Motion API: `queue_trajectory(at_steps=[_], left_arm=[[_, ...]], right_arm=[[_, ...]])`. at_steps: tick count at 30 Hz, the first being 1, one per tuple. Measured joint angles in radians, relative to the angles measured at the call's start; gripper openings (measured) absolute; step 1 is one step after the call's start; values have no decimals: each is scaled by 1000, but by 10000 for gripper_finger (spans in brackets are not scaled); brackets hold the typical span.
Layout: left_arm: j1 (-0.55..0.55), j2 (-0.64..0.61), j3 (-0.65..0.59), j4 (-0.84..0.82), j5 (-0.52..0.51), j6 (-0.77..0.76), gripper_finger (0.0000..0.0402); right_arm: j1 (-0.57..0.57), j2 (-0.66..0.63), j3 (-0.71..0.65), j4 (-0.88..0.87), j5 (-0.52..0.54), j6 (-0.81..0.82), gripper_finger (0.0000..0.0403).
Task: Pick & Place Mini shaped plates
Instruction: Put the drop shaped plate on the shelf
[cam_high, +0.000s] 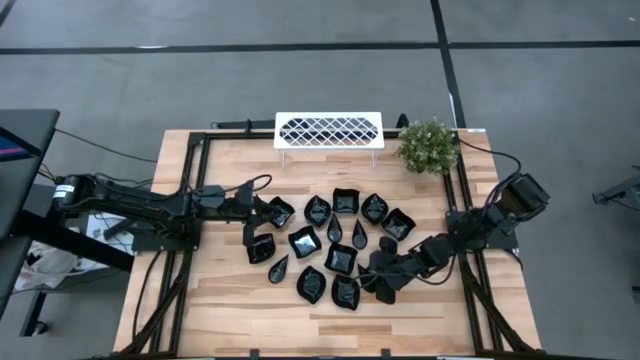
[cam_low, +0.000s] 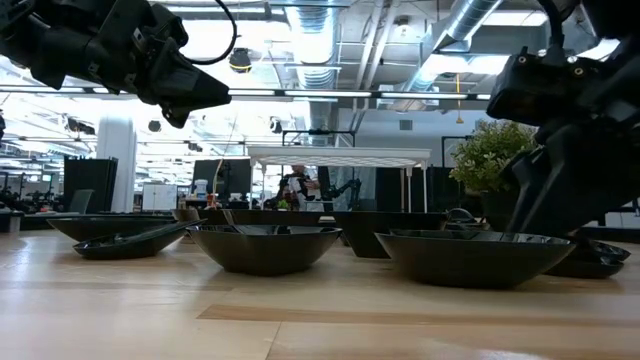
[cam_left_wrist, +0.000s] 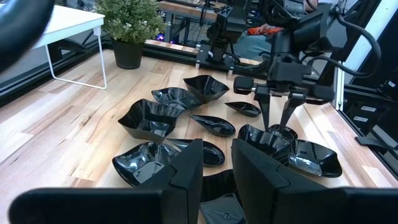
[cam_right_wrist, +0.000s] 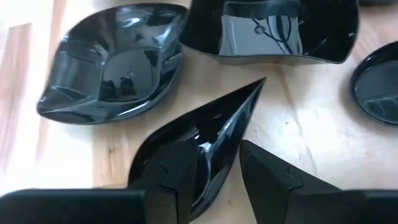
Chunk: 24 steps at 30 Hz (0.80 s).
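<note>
Black and glossy, a teardrop plate (cam_right_wrist: 205, 137) lies among the mini shaped plates (cam_high: 340, 235) mid-table, its pointed tip aimed away from the right gripper (cam_right_wrist: 214, 171), whose parted fingers straddle its rounded end. Left gripper (cam_left_wrist: 217, 171) hovers high, fingers apart.

black mini shaped plates (cam_left_wrist: 163, 118) cluster on the wooden table (cam_left_wrist: 56, 124). the left gripper (cam_left_wrist: 216, 163) has parted fingers; the right gripper (cam_left_wrist: 278, 118) points down over one dish.
</note>
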Motion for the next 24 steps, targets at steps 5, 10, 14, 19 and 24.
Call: queue_trajectory(at_steps=[5,10,14,19,24], left_arm=[[0,0,0,0,0,0,88],[0,0,0,0,0,0,88],[0,0,0,0,0,0,88],[0,0,0,0,0,0,88],[0,0,0,0,0,0,88]], right_arm=[[-14,0,0,-3,-2,0,118],[-17,0,0,-4,-3,0,116],[-17,0,0,-4,-8,0,99],[-17,0,0,-4,-25,-3,66],[-17,0,0,-4,-25,-2,41]])
